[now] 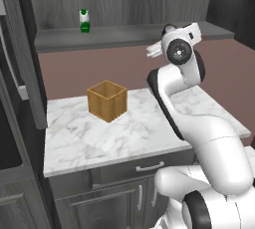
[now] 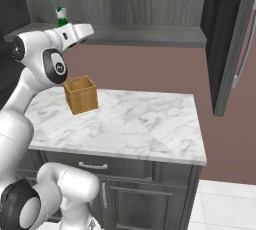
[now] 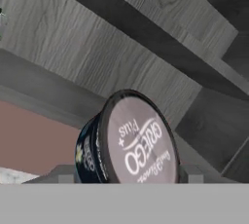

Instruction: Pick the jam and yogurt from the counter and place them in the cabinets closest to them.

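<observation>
I am holding the yogurt cup (image 3: pixel 131 140) in my gripper (image 3: pixel 127 175), lifting it toward the far cabinet shelf (image 1: pixel 124 36).

Glossy white arm (image 1: pixel 209 138) of rounded segments, dark grey joint bands and round black end caps

Two rear base views sharing counter (image 1: pixel 124 133); close hand view.

"GRIEGO Plus" — yogurt lid (image 3: pixel 138 142)
</observation>
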You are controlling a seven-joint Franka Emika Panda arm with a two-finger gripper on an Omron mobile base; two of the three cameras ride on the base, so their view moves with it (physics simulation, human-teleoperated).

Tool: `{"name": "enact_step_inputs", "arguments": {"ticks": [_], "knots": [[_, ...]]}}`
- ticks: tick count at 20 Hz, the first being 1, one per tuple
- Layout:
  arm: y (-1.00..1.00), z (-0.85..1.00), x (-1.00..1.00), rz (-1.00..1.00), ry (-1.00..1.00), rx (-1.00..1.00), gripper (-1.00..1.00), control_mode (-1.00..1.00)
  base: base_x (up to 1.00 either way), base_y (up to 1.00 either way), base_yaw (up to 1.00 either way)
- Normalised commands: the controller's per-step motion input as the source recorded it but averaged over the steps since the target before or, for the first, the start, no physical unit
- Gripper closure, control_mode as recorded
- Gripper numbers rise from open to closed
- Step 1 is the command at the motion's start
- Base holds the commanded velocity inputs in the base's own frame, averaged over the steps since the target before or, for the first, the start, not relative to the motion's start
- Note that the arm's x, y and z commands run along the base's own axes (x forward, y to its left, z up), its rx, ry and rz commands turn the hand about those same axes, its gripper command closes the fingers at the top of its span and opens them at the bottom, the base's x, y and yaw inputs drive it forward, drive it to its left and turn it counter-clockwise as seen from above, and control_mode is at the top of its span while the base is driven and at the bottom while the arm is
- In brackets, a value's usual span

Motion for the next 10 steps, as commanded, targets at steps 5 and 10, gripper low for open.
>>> {"name": "enact_step_inputs", "arguments": {"ticks": [5, 10], "knots": [[0.11, 0.00, 0.09, 0.00, 0.13, -0.08, 1.00, -1.00, 0.00, 0.00, 0.00], [-0.01, 0.21, -0.43, 0.04, 0.01, -0.01, 1.00, -1.00, 0.00, 0.00, 0.00]]}}
